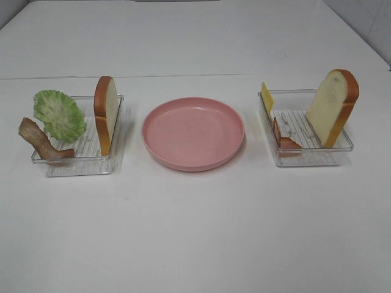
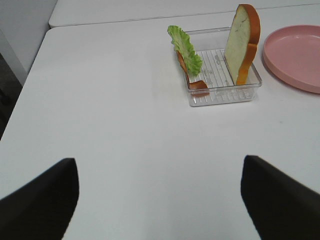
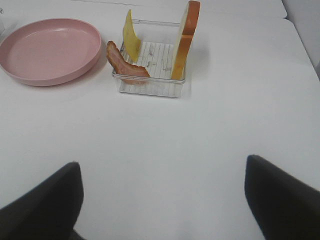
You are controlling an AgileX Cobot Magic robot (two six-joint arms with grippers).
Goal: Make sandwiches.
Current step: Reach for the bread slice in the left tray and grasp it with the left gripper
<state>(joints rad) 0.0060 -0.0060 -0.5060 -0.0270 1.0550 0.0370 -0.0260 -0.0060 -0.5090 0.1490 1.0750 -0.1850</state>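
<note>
The sandwich pieces lie apart, not stacked. In the left clear tray [image 1: 79,166] a bread slice [image 1: 105,113] stands on edge beside a green lettuce leaf [image 1: 59,115] and a bacon strip [image 1: 43,143]. In the right clear tray [image 1: 305,160] a second bread slice [image 1: 333,107] leans upright, with a yellow cheese slice [image 1: 267,97] and a bacon strip [image 1: 283,139]. My left gripper [image 2: 160,200] is open and empty, well short of its tray [image 2: 225,95]. My right gripper [image 3: 162,200] is open and empty, well short of its tray [image 3: 150,87]. Neither gripper shows in the exterior view.
A round pink plate [image 1: 193,133] with nothing on it sits between the two trays. The white table [image 1: 195,244] runs forward to the near edge. A seam crosses the table behind the trays.
</note>
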